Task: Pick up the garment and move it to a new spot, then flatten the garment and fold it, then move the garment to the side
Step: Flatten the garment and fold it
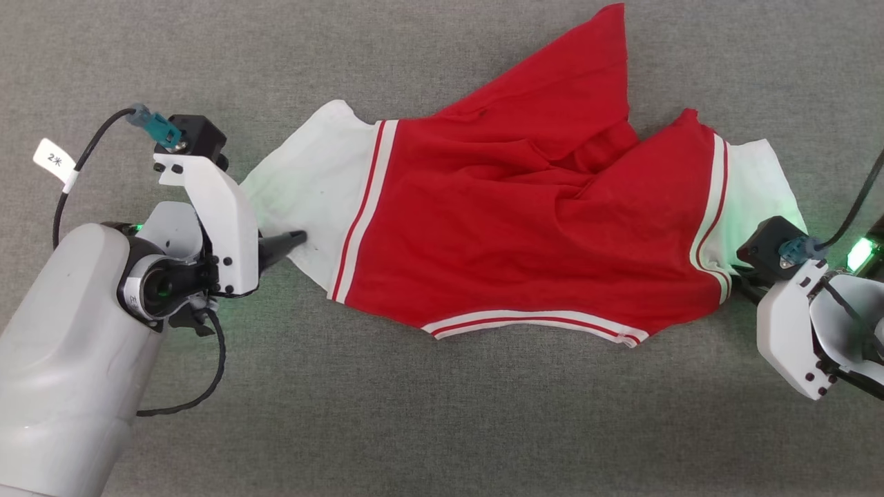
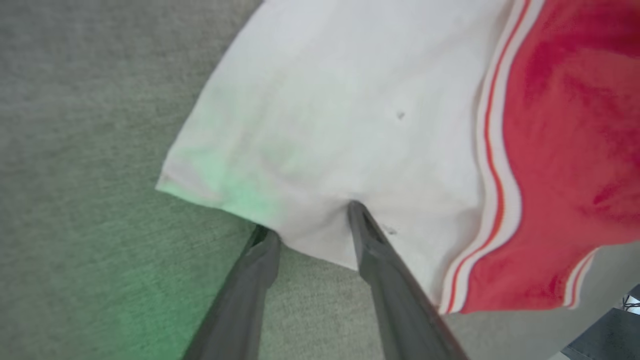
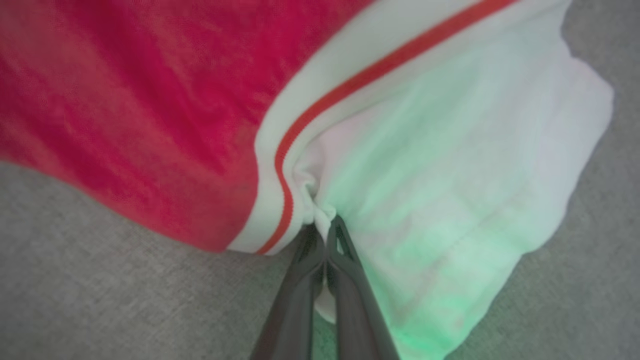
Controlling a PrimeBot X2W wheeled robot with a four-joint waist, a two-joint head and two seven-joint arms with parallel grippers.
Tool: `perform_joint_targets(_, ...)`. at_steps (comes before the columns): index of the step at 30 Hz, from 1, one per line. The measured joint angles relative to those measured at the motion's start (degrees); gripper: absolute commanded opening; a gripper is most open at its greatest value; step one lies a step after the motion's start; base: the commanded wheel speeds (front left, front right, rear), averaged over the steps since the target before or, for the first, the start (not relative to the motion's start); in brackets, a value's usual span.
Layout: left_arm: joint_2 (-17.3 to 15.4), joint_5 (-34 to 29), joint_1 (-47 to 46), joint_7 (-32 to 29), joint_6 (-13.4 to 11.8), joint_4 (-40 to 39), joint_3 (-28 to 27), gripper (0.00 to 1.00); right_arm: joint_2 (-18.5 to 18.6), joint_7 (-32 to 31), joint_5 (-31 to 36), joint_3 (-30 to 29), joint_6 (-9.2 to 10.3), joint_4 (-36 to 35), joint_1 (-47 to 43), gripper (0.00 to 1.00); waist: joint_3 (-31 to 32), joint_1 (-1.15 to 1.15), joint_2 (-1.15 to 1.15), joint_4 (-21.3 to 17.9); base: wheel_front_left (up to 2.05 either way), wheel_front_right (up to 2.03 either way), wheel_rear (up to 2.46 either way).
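The garment (image 1: pixel 525 228) lies spread across the middle of the grey worktop (image 1: pixel 442 428). Its red body is rumpled, and one red flap runs up towards the far edge. A white sleeve reaches out at each end, and red-and-white striped trim (image 1: pixel 532 319) runs along the near edge.

The left hand (image 1: pixel 293 239) sits at the garment's left end, at the near corner of the left sleeve (image 1: pixel 311 186), with its dark tip pointing right onto the white cloth. In the left wrist view its two fingers (image 2: pixel 380 260) stand well apart, so the hand is open. The sleeve's hem lies between them: one finger rests on top of the cloth and the tip of the other goes under the edge. That lower tip is hidden, so whether it actually presses on the fabric cannot be told. A green glow falls on the sleeve corner beside it.

The right hand (image 3: pixel 322 225) is at the garment's right end, near the near edge of the right sleeve (image 1: pixel 756 183). Its fingers are pressed together and pinch a small pucker of white cloth just beside the striped seam, where the sleeve meets the red body. The fabric gathers into folds at that grip.
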State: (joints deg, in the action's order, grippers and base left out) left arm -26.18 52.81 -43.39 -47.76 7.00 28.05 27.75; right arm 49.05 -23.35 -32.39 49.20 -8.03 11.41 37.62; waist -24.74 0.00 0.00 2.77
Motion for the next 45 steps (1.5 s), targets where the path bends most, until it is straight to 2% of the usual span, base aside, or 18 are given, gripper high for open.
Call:
perform_joint_targets(5, 1.2, 3.0, 0.8, 3.1, 0.1, -0.4, -0.2, 0.0, -1.1, 2.3, 0.2, -1.8, -0.01, 1.0, -0.5, 0.0, 0.9, 0.0, 0.0, -0.4, 0.0, 0.0, 0.0)
perform_joint_targets(11, 2.2, 9.6, 4.6, 7.3, 0.3, -5.8, -2.2, 0.0, -2.0, 6.4, 1.7, -8.1, 0.37, 0.5, -2.2, 0.0, 2.3, 0.0, -0.01, -0.9, 0.0, 0.0, 0.0)
perform_joint_targets(19, 0.4, 19.9, 9.1, 14.7, 0.3, -19.3, -7.4, 0.0, -1.7, 7.7, 4.8, -22.4, 0.46, -6.7, -10.2, 0.0, 3.7, 0.0, -0.01, -1.3, 0.0, 0.0, 0.0)
perform_joint_targets(24, 0.2, 22.6, 9.5, 19.1, 0.3, -23.1, -10.1, 0.0, -4.3, 5.8, 3.6, -32.0, 0.47, -12.3, -13.8, 0.0, 3.6, 0.0, 0.0, -1.1, 0.0, 0.0, 0.0)
perform_joint_targets(28, 2.4, 21.0, 4.8, 23.5, 0.3, -19.0, -11.2, 0.0, -7.7, 4.7, 1.7, -37.5, 0.48, -12.3, -11.6, 0.0, 3.0, 0.0, 0.0, -1.0, 0.0, 0.0, 0.0)
perform_joint_targets(32, 6.3, 18.2, -3.8, 28.6, 0.0, -10.9, -12.1, 0.0, -11.3, 4.1, -1.0, -40.4, 0.48, -8.1, -3.8, 0.0, 1.9, 0.0, -0.01, -0.8, 0.0, 0.0, 0.0)
perform_joint_targets(36, 9.9, 14.9, -14.8, 33.6, -1.1, -1.2, -12.2, 0.0, -14.4, 3.6, -2.5, -41.4, 0.51, -1.3, 7.4, 0.0, 0.3, 0.0, 0.0, -0.7, 0.0, 0.0, 0.0)
perform_joint_targets(39, 10.8, 11.3, -23.9, 38.6, -2.0, 6.2, -12.5, 0.0, -17.5, 3.7, -3.4, -40.6, 0.52, 4.8, 17.8, 0.0, -1.4, 0.0, -0.01, -1.0, 0.0, 0.0, 0.0)
perform_joint_targets(45, 13.2, 9.2, -42.2, 50.0, -2.9, 17.6, -16.3, 0.0, -21.9, 9.3, 0.8, -38.7, 0.52, 17.1, 38.1, 0.0, -4.0, 0.0, 0.0, -2.2, 0.0, 0.0, 0.0)
